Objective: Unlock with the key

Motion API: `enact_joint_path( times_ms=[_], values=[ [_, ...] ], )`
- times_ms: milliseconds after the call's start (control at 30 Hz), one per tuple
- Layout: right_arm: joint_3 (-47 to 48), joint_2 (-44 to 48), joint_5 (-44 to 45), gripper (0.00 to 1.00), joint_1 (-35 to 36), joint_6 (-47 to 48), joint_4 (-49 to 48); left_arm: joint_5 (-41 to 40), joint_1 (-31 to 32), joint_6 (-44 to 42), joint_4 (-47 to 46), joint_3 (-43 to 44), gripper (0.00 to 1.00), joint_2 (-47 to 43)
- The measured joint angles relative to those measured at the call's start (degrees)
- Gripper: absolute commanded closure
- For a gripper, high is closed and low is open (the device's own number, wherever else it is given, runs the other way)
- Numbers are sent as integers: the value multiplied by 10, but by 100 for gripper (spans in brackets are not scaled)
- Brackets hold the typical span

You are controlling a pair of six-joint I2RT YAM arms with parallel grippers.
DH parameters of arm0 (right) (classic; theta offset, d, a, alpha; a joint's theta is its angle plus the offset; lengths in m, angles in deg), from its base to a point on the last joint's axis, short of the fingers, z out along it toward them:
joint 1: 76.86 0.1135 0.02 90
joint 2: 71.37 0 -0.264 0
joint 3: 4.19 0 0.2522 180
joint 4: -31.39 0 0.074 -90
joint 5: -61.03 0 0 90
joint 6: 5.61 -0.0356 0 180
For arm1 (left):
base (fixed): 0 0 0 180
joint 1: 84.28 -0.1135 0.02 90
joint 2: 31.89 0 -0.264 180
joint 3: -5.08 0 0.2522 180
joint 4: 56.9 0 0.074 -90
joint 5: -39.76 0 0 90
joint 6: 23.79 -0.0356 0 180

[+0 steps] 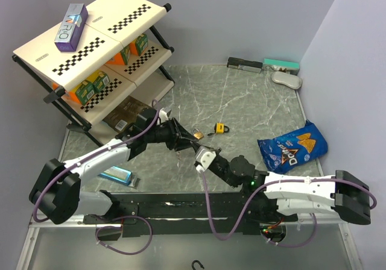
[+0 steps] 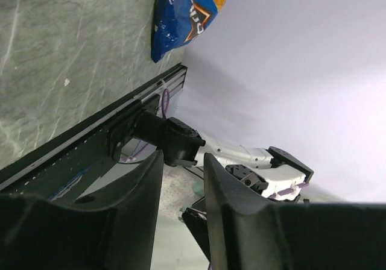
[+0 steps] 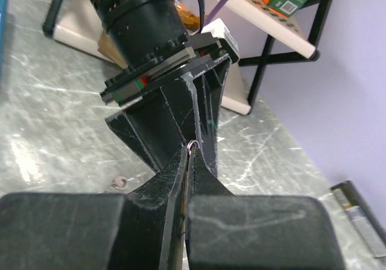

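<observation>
Top view: the padlock (image 1: 221, 128) lies loose near the middle of the surface (image 1: 259, 101).
Left wrist view: the left gripper (image 2: 181, 161) stands slightly apart and holds nothing.
Right wrist view: the right gripper (image 3: 188, 156) is clamped on the key (image 3: 193, 144).
Risk: with nothing holding it, the padlock probably slides under key pressure, and the thin key may twist.

right end effector (image 3: 186, 158) pinched closed

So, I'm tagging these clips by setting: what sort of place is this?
Probably a robot test booth in a lab, not a home: two arms bolted to a marble-look table, plain walls closing it in, and a shelf with checkerboard marker strips.
</observation>
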Motion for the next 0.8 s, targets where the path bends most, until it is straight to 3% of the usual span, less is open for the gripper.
enact_joint_path(
  times_ms=[467, 800],
  values=[
    [-7, -61, 54, 100, 42, 107, -57, 21, -23, -37, 74, 21, 72, 0],
    [-7, -128, 104, 100, 72, 178, -117, 22, -27, -49, 100, 25, 84, 4]
  ],
)
